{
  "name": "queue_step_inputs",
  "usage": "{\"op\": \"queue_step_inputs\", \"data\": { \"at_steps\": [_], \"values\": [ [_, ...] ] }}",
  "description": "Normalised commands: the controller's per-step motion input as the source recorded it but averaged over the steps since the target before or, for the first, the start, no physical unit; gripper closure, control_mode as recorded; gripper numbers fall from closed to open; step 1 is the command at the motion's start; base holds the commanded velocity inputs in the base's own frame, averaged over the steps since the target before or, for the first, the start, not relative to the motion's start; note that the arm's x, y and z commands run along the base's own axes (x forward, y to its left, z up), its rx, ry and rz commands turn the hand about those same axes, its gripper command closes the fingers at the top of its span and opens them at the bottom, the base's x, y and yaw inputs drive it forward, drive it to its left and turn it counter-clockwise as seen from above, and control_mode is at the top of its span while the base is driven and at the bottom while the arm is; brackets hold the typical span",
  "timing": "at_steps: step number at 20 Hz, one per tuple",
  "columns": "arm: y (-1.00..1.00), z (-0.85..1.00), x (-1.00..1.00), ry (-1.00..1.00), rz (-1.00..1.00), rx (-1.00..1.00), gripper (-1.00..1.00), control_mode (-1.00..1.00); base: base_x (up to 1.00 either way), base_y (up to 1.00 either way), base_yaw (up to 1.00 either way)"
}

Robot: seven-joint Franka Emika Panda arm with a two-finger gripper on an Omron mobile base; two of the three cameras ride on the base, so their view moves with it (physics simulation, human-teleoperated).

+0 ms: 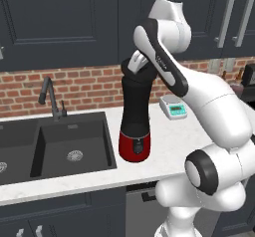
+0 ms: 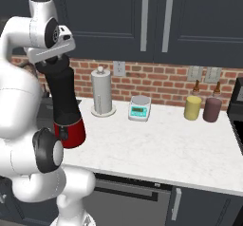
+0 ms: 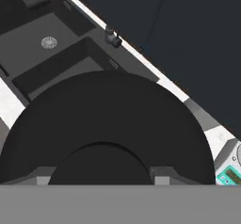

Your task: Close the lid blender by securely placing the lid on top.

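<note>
My jaws (image 3: pixel 101 180) are clamped on the knob of the lid (image 3: pixel 106 119), poised right atop the blender (image 1: pixel 135 119), which stands near the tabletop's (image 2: pixel 166 144) front edge beside the sink (image 1: pixel 60 146); I should keep the lid level, centre it, press straight down, then release.

Blender (image 1: pixel 135 131) stands on counter (image 1: pixel 164 146) between sink (image 1: pixel 60 149) and scale (image 1: pixel 173 106).

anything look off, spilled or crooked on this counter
Nothing stands out. The blender stands upright by the sink, with the hand at its top holding the lid. The scale, paper towel roll and two bottles all stand upright; nothing is spilled.
</note>
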Motion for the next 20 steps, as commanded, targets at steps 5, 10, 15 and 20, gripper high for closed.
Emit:
{"op": "queue_step_inputs", "data": {
  "at_steps": [5,10,15,20],
  "values": [
    [0.0,-0.01,0.45,0.03,0.0,-0.03,1.0,-1.0,0.0,0.0,0.0],
    [0.0,-0.12,0.39,0.08,0.0,-0.02,1.0,-1.0,0.0,0.0,0.0],
    [0.0,-0.26,0.11,0.09,0.0,-0.03,1.0,-1.0,0.0,0.0,0.0],
    [0.0,-0.09,0.11,0.02,0.0,-0.03,1.0,-1.0,0.0,0.0,0.0]
  ]
}}
